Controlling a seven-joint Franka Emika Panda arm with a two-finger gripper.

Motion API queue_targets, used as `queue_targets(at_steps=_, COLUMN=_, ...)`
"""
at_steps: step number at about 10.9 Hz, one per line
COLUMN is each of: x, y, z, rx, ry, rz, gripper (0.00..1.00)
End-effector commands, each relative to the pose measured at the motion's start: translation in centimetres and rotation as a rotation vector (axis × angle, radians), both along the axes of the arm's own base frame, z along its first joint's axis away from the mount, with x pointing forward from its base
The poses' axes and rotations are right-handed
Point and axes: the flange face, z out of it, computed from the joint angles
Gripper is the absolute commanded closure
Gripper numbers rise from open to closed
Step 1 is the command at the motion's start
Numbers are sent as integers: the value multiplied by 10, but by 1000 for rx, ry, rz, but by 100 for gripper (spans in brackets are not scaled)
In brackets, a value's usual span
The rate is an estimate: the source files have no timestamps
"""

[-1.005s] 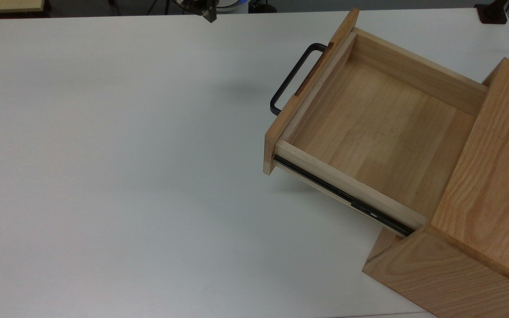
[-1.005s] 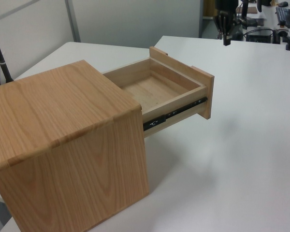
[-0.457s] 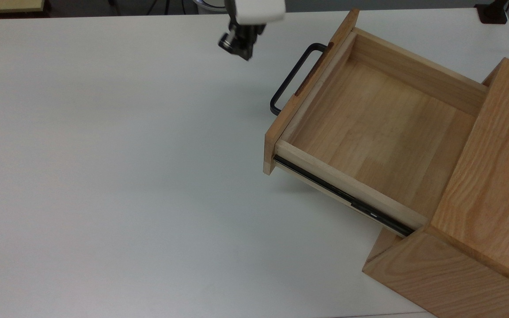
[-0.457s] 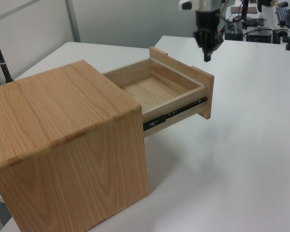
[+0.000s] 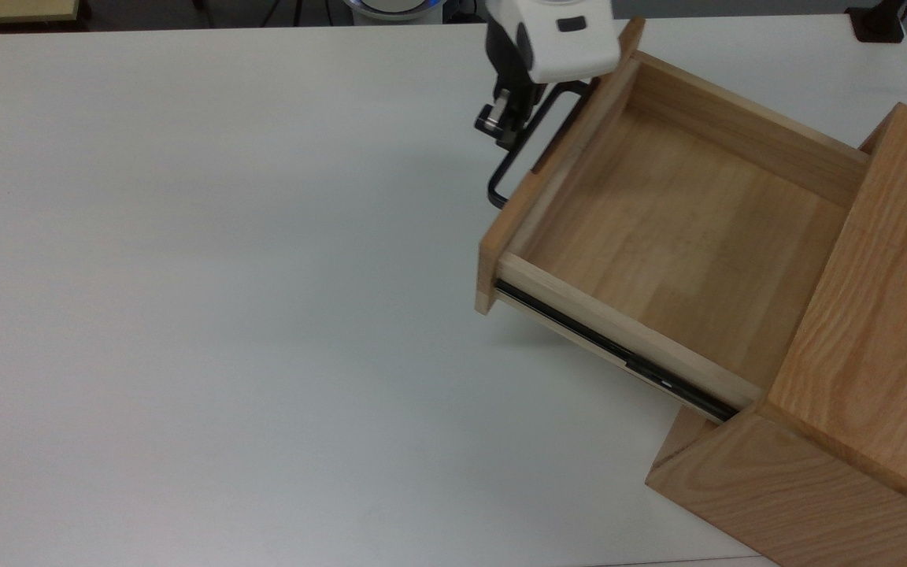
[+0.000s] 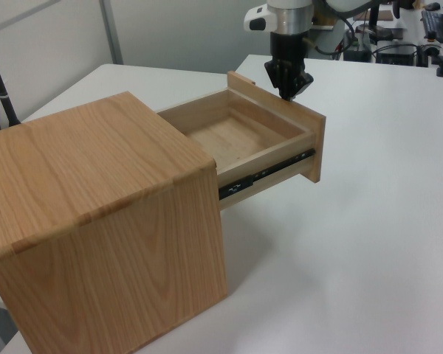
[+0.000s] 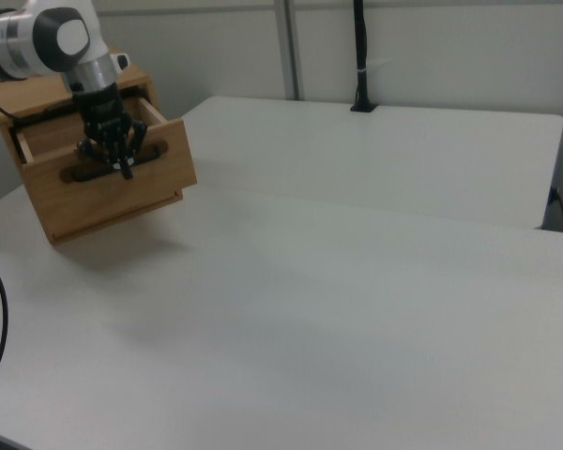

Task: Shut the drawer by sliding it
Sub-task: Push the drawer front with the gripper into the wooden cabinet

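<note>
The drawer is a shallow light-wood tray standing well out of the oak-grain cabinet, with a black rail along its side. Its black U-shaped handle sticks out from the front panel toward the top view's left. My gripper is shut, with its tips against the outer bar of the handle near the middle. In the left view the gripper hangs just beyond the drawer's front panel. In the right view it sits in front of the panel.
The cabinet stands at the right of the white table, which stretches wide to the top view's left. A black pole rises at the table's far edge in the right view. A black base sits at the top view's upper right corner.
The arm came down from the table's far edge to the handle. The drawer's front panel has shifted slightly toward the cabinet.
</note>
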Motion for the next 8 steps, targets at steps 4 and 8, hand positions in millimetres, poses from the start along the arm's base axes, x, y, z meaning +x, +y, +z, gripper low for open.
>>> queue_targets(at_steps=4, x=25, y=93, z=-13, rx=105, ry=-167, rz=-63, gripper=100)
queue_targets(at_steps=8, x=38, y=144, z=-25, rx=177, ry=-285, rz=-78, gripper=100)
